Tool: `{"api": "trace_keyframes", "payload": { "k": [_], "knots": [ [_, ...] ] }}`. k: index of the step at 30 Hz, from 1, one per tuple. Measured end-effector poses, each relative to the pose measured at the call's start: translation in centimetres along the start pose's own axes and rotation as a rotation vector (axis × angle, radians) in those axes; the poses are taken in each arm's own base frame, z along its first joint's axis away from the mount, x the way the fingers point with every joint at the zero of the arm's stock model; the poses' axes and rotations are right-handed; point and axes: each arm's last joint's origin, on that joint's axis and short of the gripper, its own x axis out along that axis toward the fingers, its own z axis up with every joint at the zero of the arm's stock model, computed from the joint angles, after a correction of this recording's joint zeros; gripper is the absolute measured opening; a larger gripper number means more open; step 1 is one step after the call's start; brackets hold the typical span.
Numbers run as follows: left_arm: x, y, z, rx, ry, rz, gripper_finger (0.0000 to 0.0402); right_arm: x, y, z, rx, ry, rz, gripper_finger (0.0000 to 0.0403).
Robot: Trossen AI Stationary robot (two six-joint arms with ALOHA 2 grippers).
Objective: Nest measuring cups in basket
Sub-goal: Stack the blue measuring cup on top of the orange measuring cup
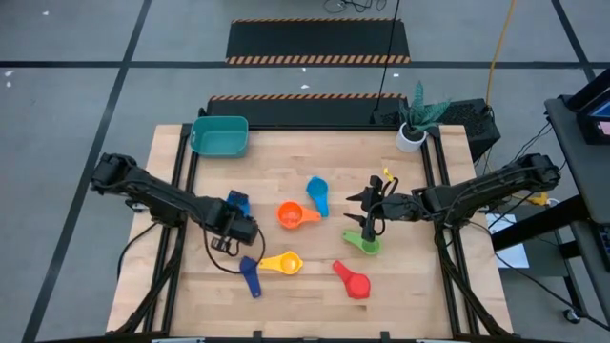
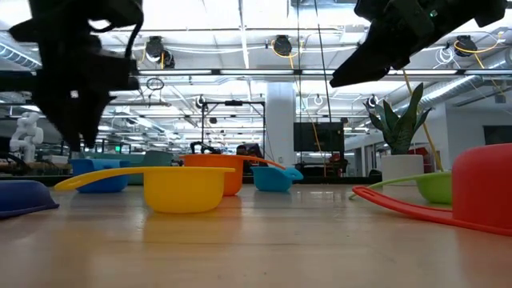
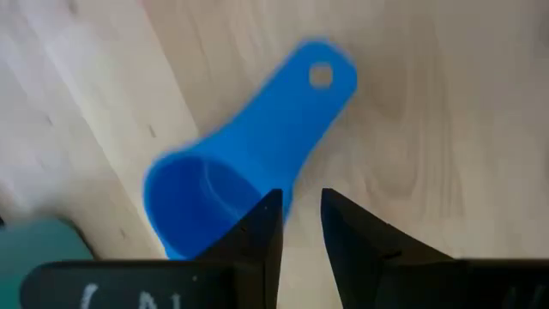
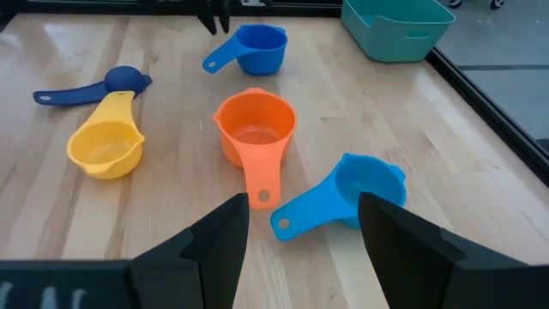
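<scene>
Several measuring cups stand on the wooden table: blue (image 1: 236, 202), orange (image 1: 294, 214), light blue (image 1: 317, 193), green (image 1: 365, 244), yellow (image 1: 284, 262), dark blue (image 1: 250, 277) and red (image 1: 354, 282). The teal basket (image 1: 219, 135) sits at the far left corner. My left gripper (image 3: 300, 206) hovers just above the blue cup (image 3: 244, 167), its fingers only a narrow gap apart. My right gripper (image 4: 302, 210) is half open and raised over the table between the light blue cup (image 4: 364, 193) and the green one, facing the orange cup (image 4: 255, 129).
A small white plant pot (image 1: 412, 136) stands at the far right corner. The yellow cup (image 4: 107, 142) and dark blue cup (image 4: 94, 86) lie near the table's near edge. Bare wood lies between the basket (image 4: 399, 26) and the cups.
</scene>
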Motion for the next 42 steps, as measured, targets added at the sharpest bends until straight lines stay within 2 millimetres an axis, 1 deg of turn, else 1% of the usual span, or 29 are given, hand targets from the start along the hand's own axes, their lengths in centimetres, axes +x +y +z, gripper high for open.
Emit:
{"api": "trace_keyframes", "payload": {
  "k": [6, 10, 12, 15, 21, 23, 25, 29, 34, 42],
  "knots": [
    [0.4, 0.0, -1.6, -0.028, 0.002, 0.015, 0.0086, 0.0, 0.1, 0.0, 0.006, 0.004, 0.027, 0.0212],
    [0.5, 0.2, -2.0, -0.041, 0.014, 0.026, 0.0087, 0.0, 0.1, 0.0, 0.01, 0.004, 0.033, 0.0212],
    [0.6, 0.4, -2.0, -0.048, 0.013, 0.032, 0.0094, 0.0, 0.1, 0.0, 0.01, 0.005, 0.032, 0.0212],
    [0.7, 0.6, -2.0, -0.059, 0.018, 0.041, 0.0128, 0.0, 0.1, 0.0, 0.015, 0.005, 0.033, 0.0212],
    [0.8, 1.1, -2.0, -0.084, 0.027, 0.045, 0.0222, -0.1, 0.3, -0.1, 0.021, 0.009, 0.057, 0.0212],
    [0.9, 1.2, -2.0, -0.09, 0.029, 0.045, 0.0243, -0.1, 0.3, -0.1, 0.021, 0.009, 0.059, 0.0212],
    [0.9, 1.3, -2.0, -0.094, 0.03, 0.045, 0.0253, -0.1, 0.4, -0.1, 0.019, 0.01, 0.064, 0.0212],
    [1.4, 1.7, -1.9, -0.116, 0.056, 0.048, 0.0249, -0.2, 0.7, -0.1, 0.014, 0.009, 0.073, 0.0212],
    [2.4, 1.8, -1.5, -0.117, 0.11, 0.05, 0.022, -0.2, 0.7, -0.1, 0.013, 0.007, 0.076, 0.0212],
    [3.3, 1.6, -1.1, -0.101, 0.157, 0.045, 0.0179, -0.3, 0.9, -0.1, 0.01, 0.005, 0.085, 0.0212]
  ]
}}
